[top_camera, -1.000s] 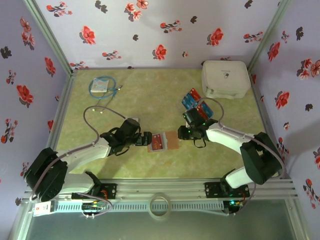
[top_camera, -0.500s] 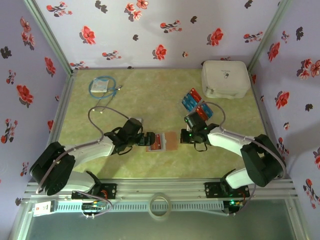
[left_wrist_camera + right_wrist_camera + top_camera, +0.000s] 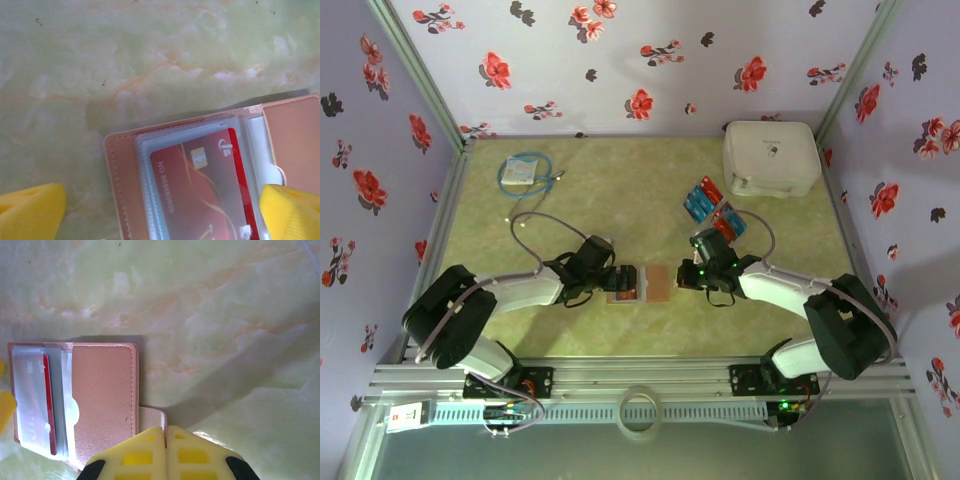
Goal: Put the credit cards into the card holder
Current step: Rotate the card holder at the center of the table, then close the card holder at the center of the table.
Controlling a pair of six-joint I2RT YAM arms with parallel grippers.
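**Open card holder (image 3: 642,283) lies between two tools, lower centre of the table (image 3: 620,200).**

Bare table surrounds it, with the walls (image 3: 620,60) well off. The left tool (image 3: 161,212) stands wide, its pads (image 3: 30,212) either side of the holder's left half. The right tool (image 3: 165,455) is closed at the holder's side tab (image 3: 152,417), grip unclear. One red card (image 3: 200,190) sits in a clear pocket (image 3: 144,147), its lower end cut off. Loose red and blue cards (image 3: 716,212) overlap right of centre, too small to count.

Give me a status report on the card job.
Left claw open over card holder. Right claw shut at its tab. One red card pocketed. Other cards beyond right arm.
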